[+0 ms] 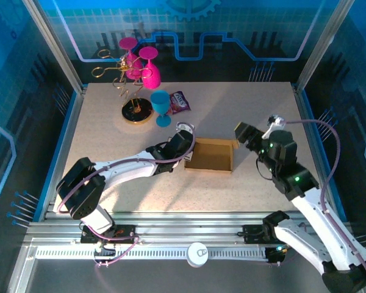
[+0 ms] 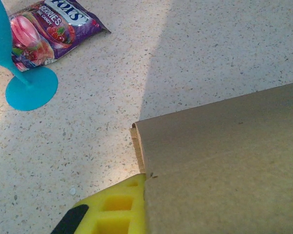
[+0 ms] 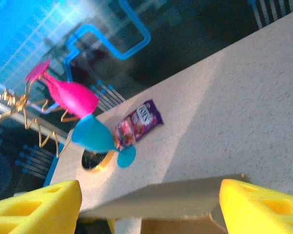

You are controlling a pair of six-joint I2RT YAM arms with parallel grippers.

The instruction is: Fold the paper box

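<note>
Speckled table (image 1: pixel 110 177) is occupied by box (image 1: pixel 210 155), approx half folded, walls raised, top flaps left, clenched by left gripper (image 1: pixel 187 152), right gripper (image 1: pixel 240 132) released.

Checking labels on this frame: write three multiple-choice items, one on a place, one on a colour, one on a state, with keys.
1. The snack packet lies: A in the paper box; B beside the blue goblet; C by the arm bases.
2. The paper box is: A white; B pink; C brown.
3. The right gripper is: A open; B shut on the box; C shut on the packet.
B: it lies next to the goblet's foot. C: plain kraft cardboard. A: its jaws stand wide apart.
</note>
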